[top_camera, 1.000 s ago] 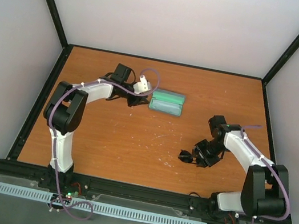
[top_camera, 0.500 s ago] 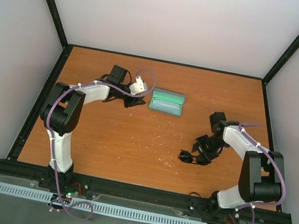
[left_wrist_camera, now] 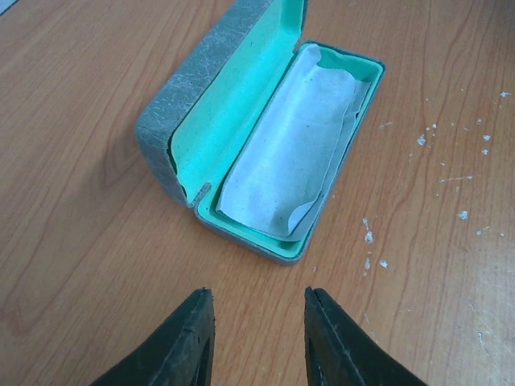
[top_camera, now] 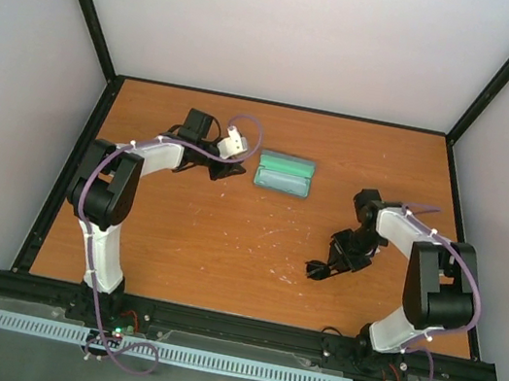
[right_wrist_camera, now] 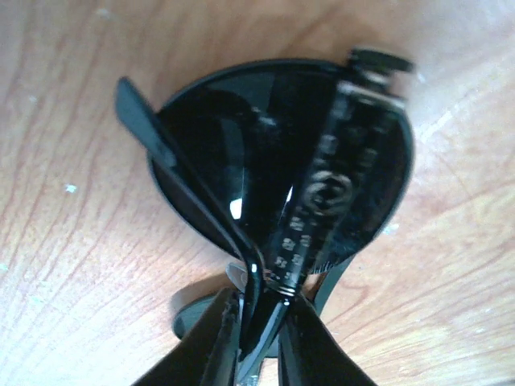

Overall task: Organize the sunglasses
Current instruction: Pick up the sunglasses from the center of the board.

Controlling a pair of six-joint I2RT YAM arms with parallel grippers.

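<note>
Right of centre on the scuffed orange-brown wooden table (top_camera: pixel 225 245), we see the right hand (right_wrist_camera: pixel 261 326) pinched shut on the small black sunglasses (right_wrist_camera: pixel 282 161) with round dark lenses. Its two fingers clamp the spot where the thin black arms come together. The sunglasses sit low at the table's surface, well apart from the case, and we cannot tell whether they rest on the wood. One arm of the sunglasses carries a round emblem amid a row of pale markings, too blurred for us to read. Across the table, the left hand (left_wrist_camera: pixel 257 330) hangs with its jaws parted and nothing between them, just short of the grey-blue oblong case (left_wrist_camera: pixel 173 104). The case lies open toward the far edge, lid tilted up, mint-green lining showing. A pale blue cloth (left_wrist_camera: pixel 298 153) lies in its tray, corners curled.
</note>
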